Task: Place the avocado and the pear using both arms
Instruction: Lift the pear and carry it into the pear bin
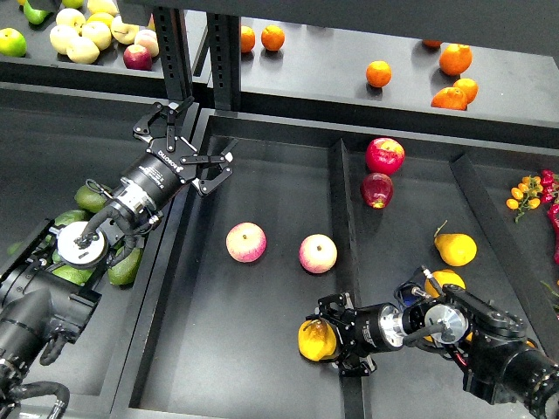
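The right claw (335, 340) lies low over the dark tray floor at about five o'clock in the head view, pointing toward nine o'clock. Its black fingers are closing around the right side of the plump yellow-orange pear (315, 340) with the reddish-brown blotch. The pear rests on the floor of the wide black centre tray (262, 367), and the fingertips look to be at its flank, but whether they press it yet I cannot tell; the closing fingers suggest a tightening hold. From this claw the pear lies directly at nine o'clock, touching or just beside the fingertips, with its blotched end turned toward the far side of the tray, so its long axis runs roughly across the line of the wrist.

The left claw (185, 153) hangs at about ten o'clock, fingers splayed wide and grasping nothing, above the raised divider between the left bin and the centre tray. The smooth dark green egg-shaped avocados (90, 198) lie in the left bin at seven o'clock from that claw, partly hidden under the left arm's forearm; they are well apart from its fingers. The left arm is plainly the nearer one for an avocado, the right for the pear.

Two round pink-yellow apples (246, 242) sit in the centre tray between the two claws.
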Robot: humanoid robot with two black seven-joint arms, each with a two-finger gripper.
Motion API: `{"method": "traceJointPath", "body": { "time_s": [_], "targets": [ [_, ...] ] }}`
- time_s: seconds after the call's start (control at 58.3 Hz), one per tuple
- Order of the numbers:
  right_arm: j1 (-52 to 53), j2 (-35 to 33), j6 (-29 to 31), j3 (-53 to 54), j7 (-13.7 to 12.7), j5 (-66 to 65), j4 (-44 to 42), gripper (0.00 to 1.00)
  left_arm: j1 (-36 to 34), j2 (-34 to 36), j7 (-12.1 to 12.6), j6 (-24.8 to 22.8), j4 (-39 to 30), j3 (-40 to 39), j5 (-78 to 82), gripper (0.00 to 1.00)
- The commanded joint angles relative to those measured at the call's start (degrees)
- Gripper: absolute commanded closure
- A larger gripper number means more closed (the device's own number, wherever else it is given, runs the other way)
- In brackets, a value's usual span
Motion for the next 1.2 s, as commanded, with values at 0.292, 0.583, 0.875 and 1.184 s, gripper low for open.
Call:
{"method": "traceJointPath", "body": {
  "time_s": [0.292, 0.583, 0.875, 1.184],
  "targets": [
    [0.7, 0.1, 0.0, 5.5, 0.0, 8.2, 1.7, 0.99, 0.0, 0.0, 0.0, 0.0, 0.2, 0.0, 0.0, 0.01],
    [2.3, -7.2, 0.0, 6.1, 0.0, 14.9, 14.4, 0.99, 0.5, 0.0, 0.1, 0.0, 0.4, 0.0, 0.0, 0.01],
    [1.6, -24.6, 0.0, 5.0, 0.0, 25.0, 30.0, 0.99, 0.5, 0.0, 0.1, 0.0, 0.6, 0.1, 0.0, 0.01],
    [1.4, -35.8, 0.0, -0.9, 0.0, 33.3, 36.2, 0.99, 0.5, 0.0, 0.1, 0.0, 0.8, 0.1, 0.0, 0.01]
  ]
}}
